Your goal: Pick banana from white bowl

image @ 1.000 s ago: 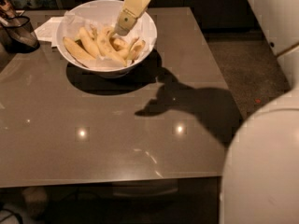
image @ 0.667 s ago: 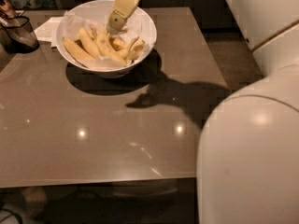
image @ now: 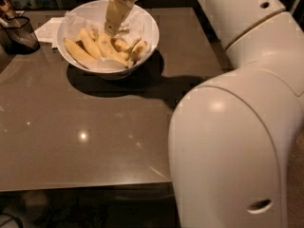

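bananas (image: 110, 50), pale yellow and long, lie in the large glossy white bowl (image: 153, 28) near the far left corner of the brown table (image: 95, 141). the cream gripper (image: 111, 31) hangs just over the middle one, whose long axis runs far-left to near-right; whether it grips, i cannot tell.

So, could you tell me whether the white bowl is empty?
Not empty: several bananas lie on the paper inside the white bowl, with the gripper low over them.

Glossy white arm (image: 228, 141), cream tool (image: 112, 29) over white bowl (image: 151, 45).
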